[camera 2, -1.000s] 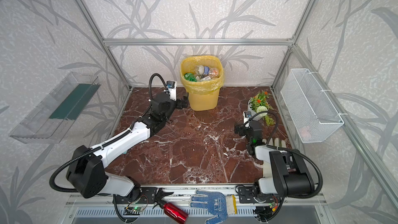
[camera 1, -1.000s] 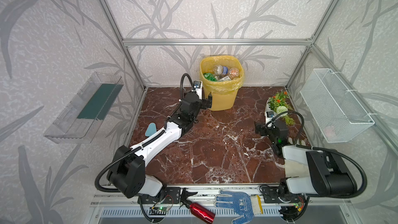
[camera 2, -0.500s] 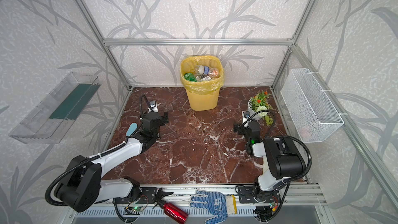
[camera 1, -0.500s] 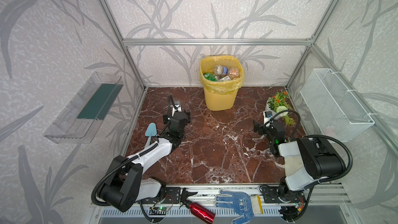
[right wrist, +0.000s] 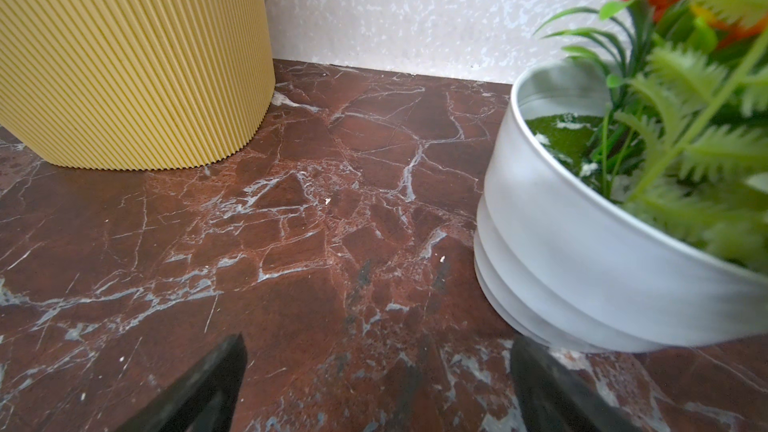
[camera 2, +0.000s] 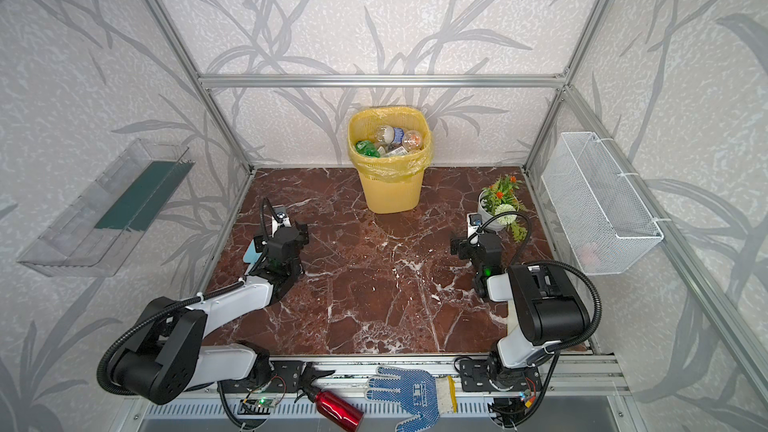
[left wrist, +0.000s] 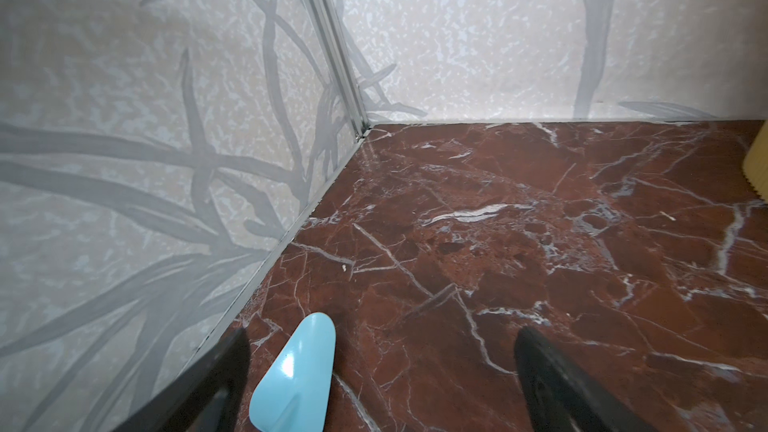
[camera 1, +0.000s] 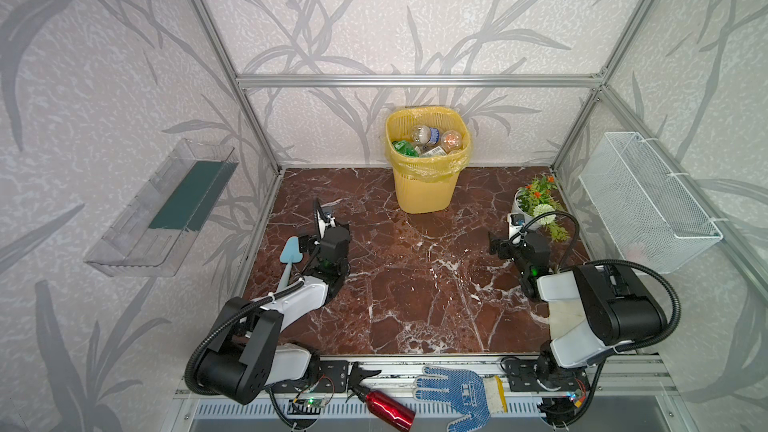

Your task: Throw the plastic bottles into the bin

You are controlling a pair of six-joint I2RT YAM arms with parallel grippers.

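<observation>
1. Change: a second ago the left arm was stretched out with its end effector just beside the bin (camera 1: 424, 191). It has since drawn back. The left end effector (left wrist: 382, 336) is now well apart from the bin, on its near-left side, over the head of a blue spatula (camera 1: 291, 251).
2. The right arm has hardly shifted. The right end effector (right wrist: 377, 340) sits low on the bin's near-right side, just beside the white plant pot (right wrist: 582, 263).
3. State: both end effectors are spread wide and empty. In the wrist views only the spatula head lies between the left fingers, and it is not gripped.
4. The plastic bottles (camera 1: 428, 141) are heaped inside the bin, up near the rim: one green, several clear. I cannot give a count, as the lower layers are hidden.
5. Surface (camera 1: 415, 284): no loose bottle shows on it in both top views. A red metal bottle (camera 1: 388, 407) lies on the front rail, far from the bin, and is not a task item.
6. Reading: a retreat with nothing held and no bottle left outside suggests the task is done, or very nearly.
7. The bottles sit beyond and above both end effectors, well apart from them, with the bin wall between.
</observation>
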